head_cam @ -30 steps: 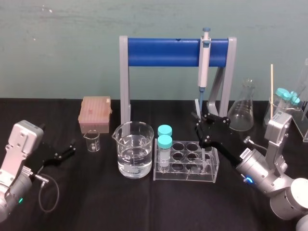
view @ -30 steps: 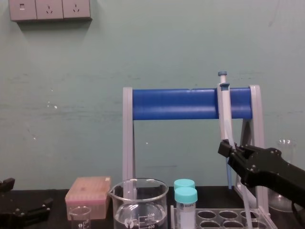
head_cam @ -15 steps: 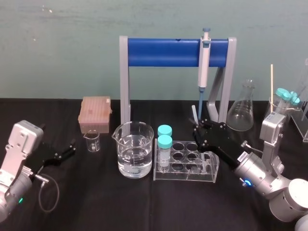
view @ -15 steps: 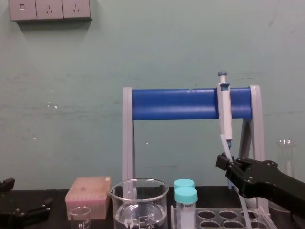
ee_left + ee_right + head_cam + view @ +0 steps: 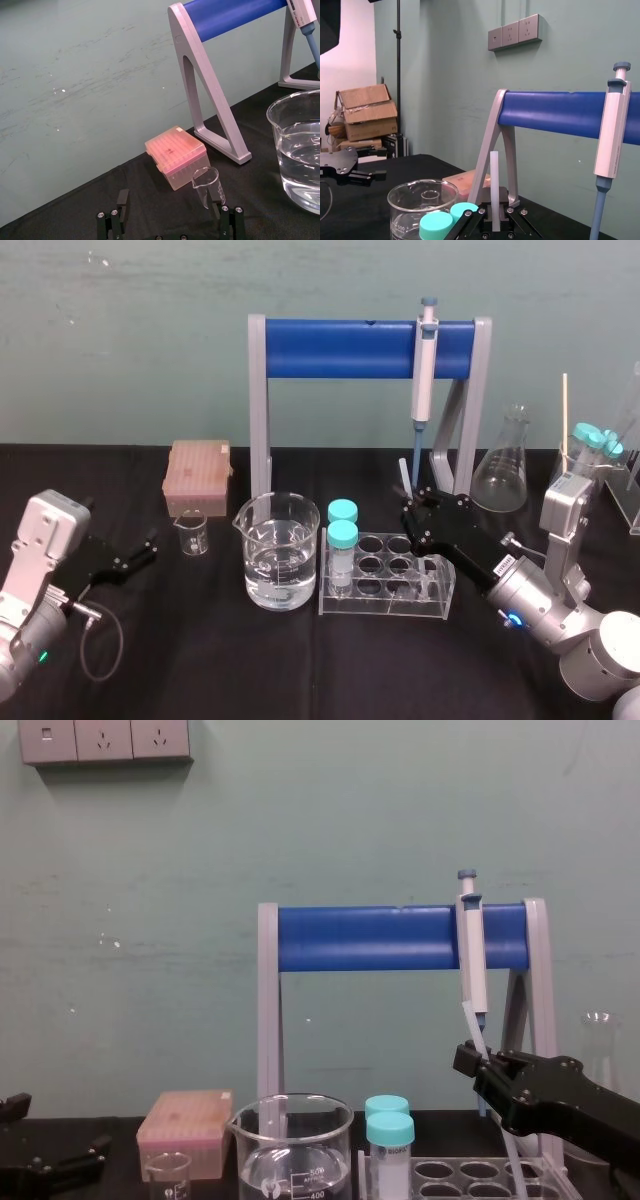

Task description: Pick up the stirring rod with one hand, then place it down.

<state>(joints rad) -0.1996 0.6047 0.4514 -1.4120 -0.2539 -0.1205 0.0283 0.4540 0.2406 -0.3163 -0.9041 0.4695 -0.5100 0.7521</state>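
Note:
The stirring rod (image 5: 403,476) is a thin whitish glass stick, held tilted over the right end of the clear tube rack (image 5: 385,602). My right gripper (image 5: 411,503) is shut on the stirring rod. In the right wrist view the rod (image 5: 494,175) stands straight up between the fingers (image 5: 506,216). In the chest view the rod (image 5: 470,1023) pokes up above the right gripper (image 5: 467,1060) and its lower part slants down to the rack's right end. My left gripper (image 5: 143,554) rests open low at the far left, its fingers (image 5: 121,209) wide apart.
A large beaker of water (image 5: 279,550) stands left of the rack, which holds two teal-capped tubes (image 5: 342,532). A small beaker (image 5: 191,533) and pink tip box (image 5: 199,476) sit further left. Behind are the blue-barred stand (image 5: 340,348), hanging pipette (image 5: 425,365) and conical flask (image 5: 503,476).
Over the last second my right gripper has come down and a little left with the rod in it, then held still. The left arm has not moved.

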